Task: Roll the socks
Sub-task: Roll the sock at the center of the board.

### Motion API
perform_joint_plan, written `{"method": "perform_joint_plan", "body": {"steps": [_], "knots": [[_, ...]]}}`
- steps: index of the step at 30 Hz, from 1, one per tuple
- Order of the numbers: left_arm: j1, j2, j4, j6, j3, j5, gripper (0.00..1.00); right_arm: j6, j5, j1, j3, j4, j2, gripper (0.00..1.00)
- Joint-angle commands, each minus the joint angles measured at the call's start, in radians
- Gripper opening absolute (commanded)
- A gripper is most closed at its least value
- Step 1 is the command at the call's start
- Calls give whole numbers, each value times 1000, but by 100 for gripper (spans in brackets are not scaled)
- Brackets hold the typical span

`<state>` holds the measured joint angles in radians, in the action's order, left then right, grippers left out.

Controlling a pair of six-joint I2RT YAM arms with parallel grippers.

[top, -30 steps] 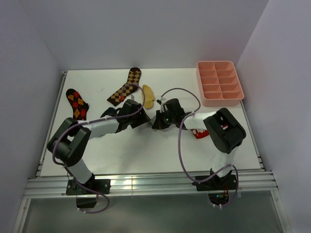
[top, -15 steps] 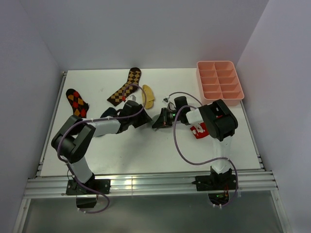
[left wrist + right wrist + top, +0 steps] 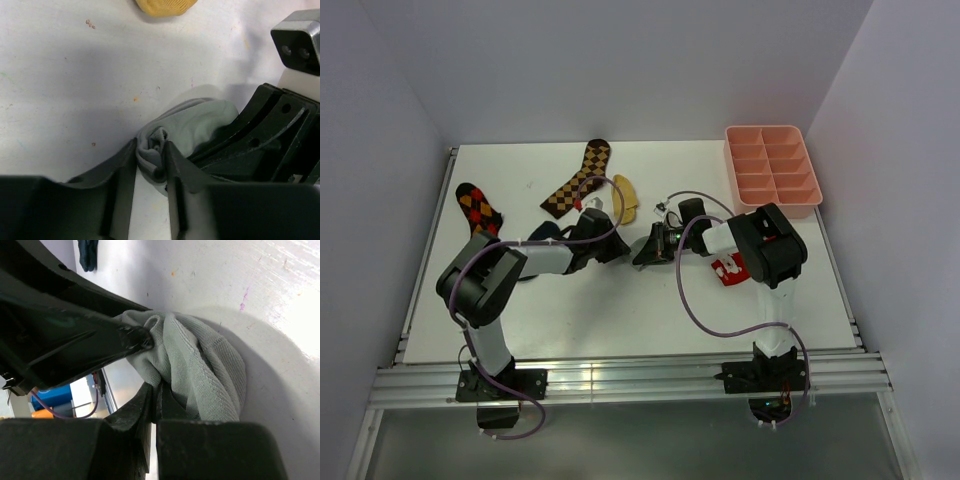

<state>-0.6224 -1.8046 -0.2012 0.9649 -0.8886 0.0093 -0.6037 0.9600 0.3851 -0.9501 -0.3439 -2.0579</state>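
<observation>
The grey sock [image 3: 192, 131] sits bunched in a loose wad near the middle of the table [image 3: 620, 310], caught between the two arms. The left gripper [image 3: 150, 157] comes at it from the left, its fingers nearly together on a ribbed fold at the sock's edge. The right gripper [image 3: 156, 395] meets it from the right, its fingers almost touching and pinching cloth on the underside of the wad. The mustard sock [image 3: 624, 198] lies flat just beyond them, toward the far side, and the navy sock [image 3: 88, 254] lies to the left, beside the left arm. Both look untouched.

From where I stand, the roll is only half formed; it's more a crumple than a coil. To do this well, one gripper should hold its fold firm as an anchor while the other turns the loose cloth over it. They should move slowly, since the fingers are close enough to knock together, and a hard tug could pull the fold free.
</observation>
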Motion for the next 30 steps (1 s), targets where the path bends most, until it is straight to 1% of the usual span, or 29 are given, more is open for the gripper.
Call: {"method": "perform_joint_plan", "body": {"steps": [1,2,3,5,6,7,9,10,12,13,15,16,18,19,20,23,26,30], "knots": [[-5,-21,-17,-11,-23,12,29,36,-59,-3,-7,92,-33,2],[-5,-22,-17,-12,-21,12,24,41,-66,-3,-12,100,-28,3],[-5,-25,-15,-11,-23,14,17,57,-81,-5,-13,118,-21,4],[-7,-36,-6,-18,-29,14,10,68,-99,-3,-10,134,-2,6],[-8,-42,12,-26,-39,11,3,82,-115,-3,-1,147,22,10],[-8,-44,19,-26,-44,9,0,91,-130,-2,-1,155,34,13],[-8,-44,28,-37,-53,8,0,113,-183,4,13,177,68,20],[-8,-41,42,-40,-56,6,1,131,-205,8,19,193,106,27],[-10,-36,58,-51,-67,-2,0,154,-257,24,40,212,155,33],[-13,-35,71,-55,-73,-6,0,177,-317,34,48,229,179,37],[-14,-32,100,-71,-87,-5,0,221,-389,53,63,261,260,40],[-17,-29,108,-78,-90,-5,0,238,-482,79,65,275,289,42],[-20,-29,141,-86,-110,-5,0,298,-574,113,71,298,360,44],[-23,-30,151,-94,-116,-5,0,315,-631,154,74,301,379,44],[-23,-30,173,-98,-131,-5,0,335,-711,176,80,296,418,44],[-30,-35,198,-109,-156,-5,0,401,-858,256,108,257,468,44],[-33,-36,232,-109,-168,-5,0,452,-914,307,131,201,505,44],[-31,-35,249,-100,-176,-5,0,501,-981,348,136,165,496,43]]}}
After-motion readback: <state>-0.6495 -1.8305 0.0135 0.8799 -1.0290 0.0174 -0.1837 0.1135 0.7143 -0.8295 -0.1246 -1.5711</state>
